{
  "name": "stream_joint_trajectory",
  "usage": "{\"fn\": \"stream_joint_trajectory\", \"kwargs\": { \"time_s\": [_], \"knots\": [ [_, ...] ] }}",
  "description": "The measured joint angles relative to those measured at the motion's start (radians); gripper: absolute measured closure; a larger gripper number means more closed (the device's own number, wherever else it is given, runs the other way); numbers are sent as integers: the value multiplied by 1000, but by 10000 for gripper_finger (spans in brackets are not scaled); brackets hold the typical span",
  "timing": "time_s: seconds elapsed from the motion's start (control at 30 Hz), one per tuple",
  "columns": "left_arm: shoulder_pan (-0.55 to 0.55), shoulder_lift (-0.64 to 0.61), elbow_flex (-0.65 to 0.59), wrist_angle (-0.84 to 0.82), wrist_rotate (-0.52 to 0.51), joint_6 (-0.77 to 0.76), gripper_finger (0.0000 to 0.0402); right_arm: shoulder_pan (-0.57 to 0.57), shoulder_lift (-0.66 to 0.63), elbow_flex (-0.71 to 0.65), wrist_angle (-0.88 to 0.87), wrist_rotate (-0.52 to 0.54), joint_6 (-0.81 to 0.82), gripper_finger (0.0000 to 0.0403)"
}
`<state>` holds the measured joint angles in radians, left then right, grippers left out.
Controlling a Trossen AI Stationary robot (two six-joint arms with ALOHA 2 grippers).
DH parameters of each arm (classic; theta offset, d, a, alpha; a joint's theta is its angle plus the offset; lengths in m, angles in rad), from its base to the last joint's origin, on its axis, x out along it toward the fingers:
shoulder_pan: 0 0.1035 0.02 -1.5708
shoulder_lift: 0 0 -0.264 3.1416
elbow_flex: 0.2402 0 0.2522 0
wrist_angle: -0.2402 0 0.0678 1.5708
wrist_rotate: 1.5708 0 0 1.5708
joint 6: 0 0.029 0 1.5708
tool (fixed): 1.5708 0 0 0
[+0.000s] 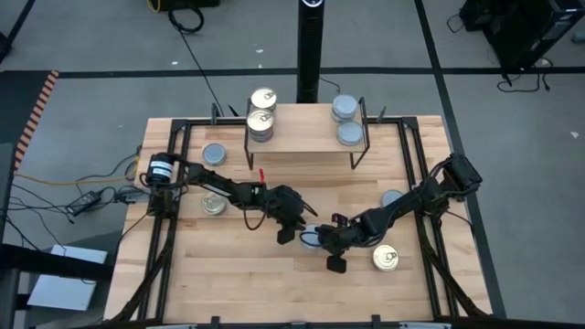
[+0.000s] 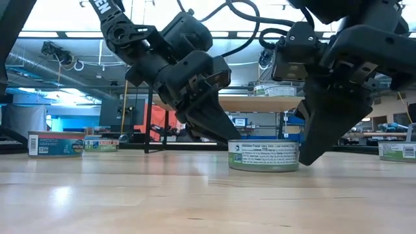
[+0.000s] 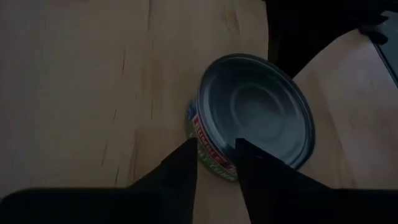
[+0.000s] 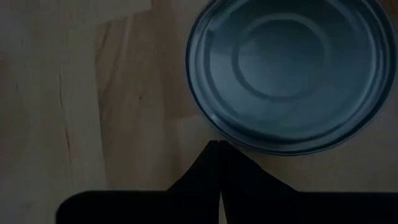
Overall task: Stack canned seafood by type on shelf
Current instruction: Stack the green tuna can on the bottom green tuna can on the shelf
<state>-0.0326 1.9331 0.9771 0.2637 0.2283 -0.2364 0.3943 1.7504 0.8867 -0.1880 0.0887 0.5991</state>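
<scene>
You had both grippers down at table centre, either side of one blue-grey tin [image 2: 264,156] sitting flat on the table [image 1: 228,274]. Left gripper [image 1: 291,228] sat at the tin's 9 o'clock in the high view, fingers [image 3: 186,171] nearly together with a thin gap, tips at the tin's rim, not clamped on it. Right gripper [image 1: 334,249] sat at the tin's 4 o'clock, fingers [image 4: 219,163] pressed together, tips just beside the rim, holding nothing.

Shelf [image 1: 302,139] stood at 12 o'clock from the tin, well apart. On it: gold tins [image 1: 262,113] stacked at its left end, grey tins [image 1: 346,122] toward its right end. Loose on the table: a grey tin [image 1: 214,153] and a gold tin [image 1: 214,206] at 9–10 o'clock, a grey tin [image 1: 390,197] at 2 o'clock, and a gold tin [image 1: 385,259] at 4 o'clock, near the right gripper.
</scene>
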Motion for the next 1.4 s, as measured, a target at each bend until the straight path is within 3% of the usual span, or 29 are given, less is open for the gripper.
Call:
{"fn": "stream_joint_trajectory", "kwargs": {
  "time_s": [0.3, 0.47, 0.8, 0.9, 1.13, 1.4],
  "knots": [
    [0, 0, 0, -12, -16, 1, 392, 0, 0, 0, 5, 0, 0, 394],
    [9, 8, -7, -75, -36, 6, 398, 2, 0, 1, 8, 0, 6, 393],
    [16, 6, -27, -33, -60, 28, 399, 3, -4, 39, -22, 31, -28, 393],
    [12, 5, -27, -27, -82, 70, 399, 6, -23, 81, -160, 70, -38, 393],
    [12, -2, -33, 6, -102, 105, 399, 2, -102, 151, -537, 276, 67, 390],
    [12, -3, -118, 198, -86, 97, 400, -158, -113, 117, -647, 341, 84, 396]
  ]
}}
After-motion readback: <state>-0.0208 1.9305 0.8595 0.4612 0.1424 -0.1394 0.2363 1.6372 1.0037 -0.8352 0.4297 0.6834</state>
